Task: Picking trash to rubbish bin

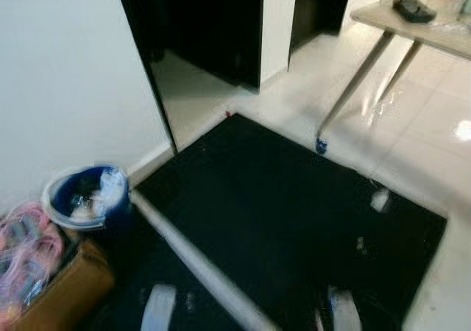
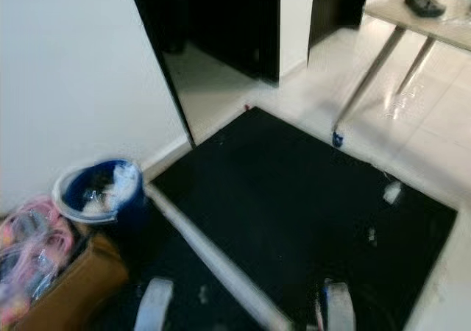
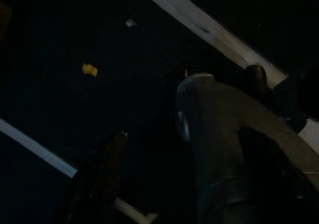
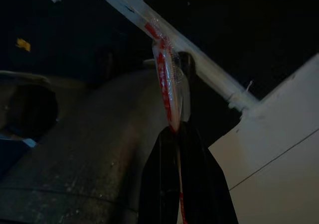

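Observation:
A blue rubbish bin (image 1: 88, 197) with a white liner and some waste inside stands at the left, against the white wall. My right gripper (image 4: 175, 129) hangs low beside my leg, shut on a clear wrapper with red print (image 4: 167, 84) that sticks out beyond the fingertips. On the black mat (image 1: 280, 198), a white scrap (image 1: 380, 198) lies near the right edge, with a smaller bit (image 1: 360, 244) closer to me. My left arm (image 1: 158, 307) hangs idle at the bottom; its wrist view is very dark.
A cardboard box (image 1: 70, 290) holding pink plastic bags (image 1: 22, 246) sits in front of the bin. A pale strip (image 1: 199, 261) crosses the mat diagonally. A table (image 1: 412, 22) on slanted metal legs stands at the far right. A dark doorway (image 1: 199, 22) opens ahead.

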### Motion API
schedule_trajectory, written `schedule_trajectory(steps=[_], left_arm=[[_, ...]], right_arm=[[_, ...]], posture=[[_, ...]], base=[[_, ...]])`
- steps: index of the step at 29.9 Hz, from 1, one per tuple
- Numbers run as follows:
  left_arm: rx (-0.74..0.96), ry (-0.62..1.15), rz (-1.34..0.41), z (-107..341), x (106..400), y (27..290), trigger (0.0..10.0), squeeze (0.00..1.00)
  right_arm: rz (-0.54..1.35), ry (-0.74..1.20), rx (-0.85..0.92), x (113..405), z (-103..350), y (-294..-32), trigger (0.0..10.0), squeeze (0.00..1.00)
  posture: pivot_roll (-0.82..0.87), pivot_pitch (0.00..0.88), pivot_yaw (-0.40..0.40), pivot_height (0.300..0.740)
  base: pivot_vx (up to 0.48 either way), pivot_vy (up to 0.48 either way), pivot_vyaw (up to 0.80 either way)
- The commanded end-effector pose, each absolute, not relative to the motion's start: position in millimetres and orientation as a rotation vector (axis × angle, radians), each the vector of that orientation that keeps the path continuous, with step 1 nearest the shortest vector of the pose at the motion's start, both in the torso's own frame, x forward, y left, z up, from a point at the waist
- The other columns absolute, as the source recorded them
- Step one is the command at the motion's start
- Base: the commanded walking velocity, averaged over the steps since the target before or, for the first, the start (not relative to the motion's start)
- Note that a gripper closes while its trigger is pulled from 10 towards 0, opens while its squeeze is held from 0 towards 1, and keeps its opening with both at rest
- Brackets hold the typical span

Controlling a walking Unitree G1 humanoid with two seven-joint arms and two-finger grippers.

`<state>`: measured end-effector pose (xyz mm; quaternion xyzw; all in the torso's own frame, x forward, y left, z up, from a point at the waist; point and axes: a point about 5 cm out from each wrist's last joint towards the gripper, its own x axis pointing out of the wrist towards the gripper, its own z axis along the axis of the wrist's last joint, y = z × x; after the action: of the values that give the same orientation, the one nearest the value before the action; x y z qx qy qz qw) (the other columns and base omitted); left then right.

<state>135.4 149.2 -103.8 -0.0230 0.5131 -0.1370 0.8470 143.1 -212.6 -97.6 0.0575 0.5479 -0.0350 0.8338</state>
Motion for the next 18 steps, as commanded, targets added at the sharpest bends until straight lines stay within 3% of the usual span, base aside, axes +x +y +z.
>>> schedule_trajectory(steps=[1, 13, 15, 18], left_arm=[[-0.051, 1.168, -0.298, -110.9, 114.8, 148.8, 10.0, 0.0], [-0.039, 1.168, -0.312, -110.8, 115.0, 148.7, 10.0, 0.0], [-0.038, 1.17, -0.319, -110.8, 114.9, 148.4, 10.0, 0.0], [-0.025, 1.175, -0.321, -111.1, 114.4, 149.0, 10.0, 0.0]], right_arm=[[-0.073, 1.186, 0.142, 135.8, -101.1, -207.6, 10.0, 0.0], [-0.078, 1.183, 0.141, 135.8, -101.1, -207.9, 10.0, 0.0], [-0.101, 1.182, 0.148, 135.4, -101.3, -208.4, 10.0, 0.0], [-0.111, 1.188, 0.144, 134.4, -101.7, -208.8, 10.0, 0.0]], posture=[[-0.04, 0.087, 0.059, 0.74], [-0.04, 0.087, 0.059, 0.74], [-0.04, 0.087, 0.059, 0.74], [-0.04, 0.09, 0.06, 0.74]], base=[[0.0, 0.0, 0.73], [0.0, 0.0, 0.73], [0.0, 0.0, 0.0], [0.0, -0.48, 0.0]])
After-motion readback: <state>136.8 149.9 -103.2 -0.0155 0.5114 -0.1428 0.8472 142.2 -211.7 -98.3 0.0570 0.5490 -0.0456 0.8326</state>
